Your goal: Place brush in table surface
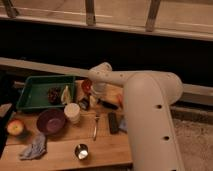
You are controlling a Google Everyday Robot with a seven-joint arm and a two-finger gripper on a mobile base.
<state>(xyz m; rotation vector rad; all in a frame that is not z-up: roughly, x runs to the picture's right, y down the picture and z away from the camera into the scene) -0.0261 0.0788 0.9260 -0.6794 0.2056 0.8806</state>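
Observation:
The brush (84,104) lies on the table surface (60,137) just right of the green tray. Its stubby dark head with a pale patch points left, and a slim black handle (108,104) runs off to the right. My gripper (95,98) hangs at the end of the white arm, low over the brush's middle, between head and handle. I cannot make out whether it touches the brush. The arm's thick white link hides the table's right side.
A green tray (35,86) holding food stands at the back left. On the planks are a white cup (73,112), purple bowl (50,121), apple (15,127), grey cloth (34,148), small metal cup (81,150), silver utensil (95,126) and flat black bar (113,122).

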